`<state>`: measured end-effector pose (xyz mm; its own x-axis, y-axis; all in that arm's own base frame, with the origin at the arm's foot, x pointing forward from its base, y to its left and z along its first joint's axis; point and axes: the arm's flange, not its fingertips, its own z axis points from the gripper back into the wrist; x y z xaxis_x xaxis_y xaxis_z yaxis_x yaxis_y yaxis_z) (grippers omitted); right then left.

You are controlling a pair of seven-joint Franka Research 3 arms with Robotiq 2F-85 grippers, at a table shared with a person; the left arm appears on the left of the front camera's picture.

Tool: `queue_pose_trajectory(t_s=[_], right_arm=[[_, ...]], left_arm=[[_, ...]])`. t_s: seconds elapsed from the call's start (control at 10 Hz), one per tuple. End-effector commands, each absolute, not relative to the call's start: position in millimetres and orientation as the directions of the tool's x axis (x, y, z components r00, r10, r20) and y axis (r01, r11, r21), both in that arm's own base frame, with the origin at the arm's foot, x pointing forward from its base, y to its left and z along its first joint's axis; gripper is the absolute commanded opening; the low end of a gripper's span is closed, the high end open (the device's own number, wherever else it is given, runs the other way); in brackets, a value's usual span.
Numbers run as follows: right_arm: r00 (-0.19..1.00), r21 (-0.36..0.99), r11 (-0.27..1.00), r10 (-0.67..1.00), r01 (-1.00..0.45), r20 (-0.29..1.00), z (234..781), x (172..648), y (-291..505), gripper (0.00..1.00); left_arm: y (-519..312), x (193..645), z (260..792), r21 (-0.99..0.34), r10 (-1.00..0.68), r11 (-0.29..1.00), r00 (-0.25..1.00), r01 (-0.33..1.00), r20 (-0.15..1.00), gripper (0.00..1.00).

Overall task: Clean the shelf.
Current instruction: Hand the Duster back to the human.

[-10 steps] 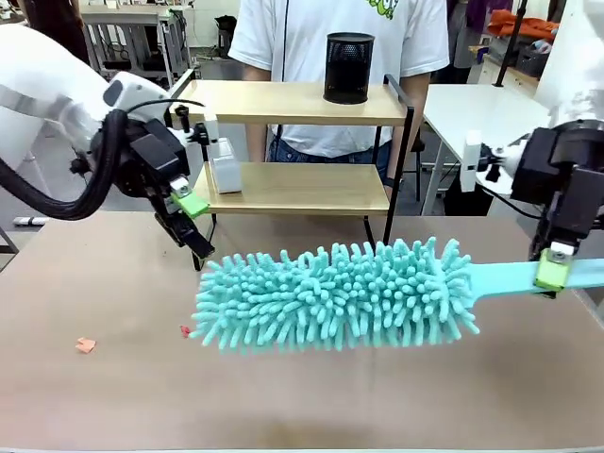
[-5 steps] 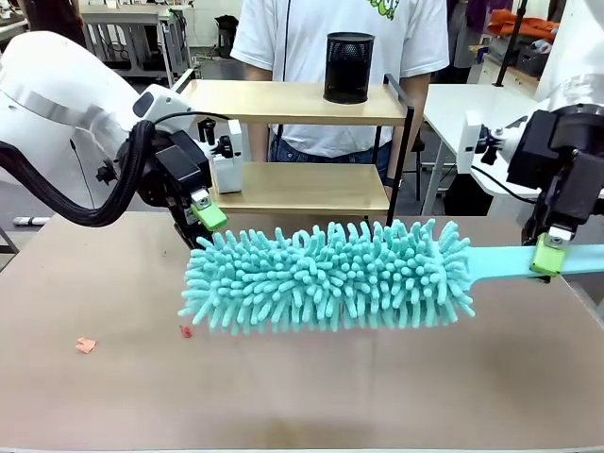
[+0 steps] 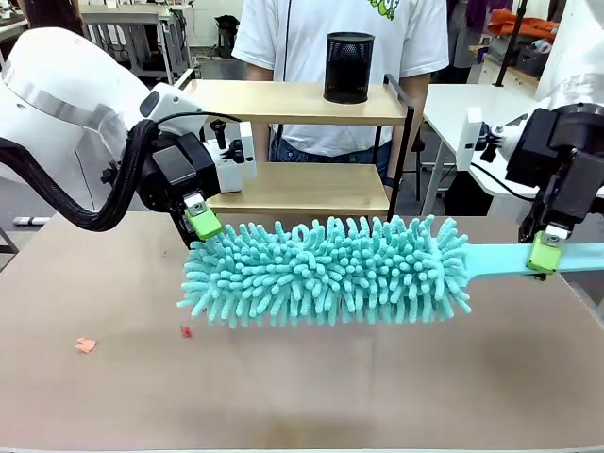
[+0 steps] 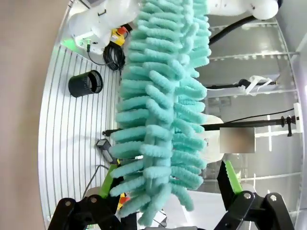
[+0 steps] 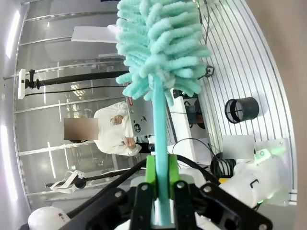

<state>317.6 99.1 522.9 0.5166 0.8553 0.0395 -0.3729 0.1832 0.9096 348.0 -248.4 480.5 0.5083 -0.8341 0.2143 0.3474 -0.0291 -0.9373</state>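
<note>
1 duster [image 3: 326, 272], 1 shelf [image 3: 293, 187]

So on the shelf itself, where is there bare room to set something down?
On the shelf, the top board is bare left of the black mesh cup. The lower board is bare through its middle and right. Its left end is crowded by the left gripper, and the teal duster hangs across the front.
</note>
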Motion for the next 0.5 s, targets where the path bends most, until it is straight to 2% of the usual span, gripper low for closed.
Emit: queue_pose_trajectory(t_s=[0.0, 0.2, 0.3, 0.4], right_arm=[[0.523, 0.914, 0.138, 0.847, -0.382, 0.091, 523.1, 321.4, 100.5, 0.12], [0.518, 0.918, 0.124, 0.850, -0.376, 0.097, 522.9, 321.3, 98.9, 0.12], [0.518, 0.918, 0.126, 0.850, -0.377, 0.096, 522.6, 320.7, 98.6, 0.12], [0.517, 0.918, 0.126, 0.850, -0.377, 0.096, 523.1, 320.0, 98.1, 0.12]], left_arm=[[-251.3, 338.5, 479.2, -0.937, -0.847, -0.063, 0.479, 0.343, 0.233, 1.00], [-258.2, 335.6, 477.5, -0.935, -0.852, -0.060, 0.470, 0.349, 0.230, 1.00], [-262.3, 336.7, 475.7, -0.927, -0.835, -0.037, 0.498, 0.374, 0.234, 0.97], [-265.1, 337.4, 475.8, -0.916, -0.813, -0.039, 0.520, 0.399, 0.261, 0.40]])
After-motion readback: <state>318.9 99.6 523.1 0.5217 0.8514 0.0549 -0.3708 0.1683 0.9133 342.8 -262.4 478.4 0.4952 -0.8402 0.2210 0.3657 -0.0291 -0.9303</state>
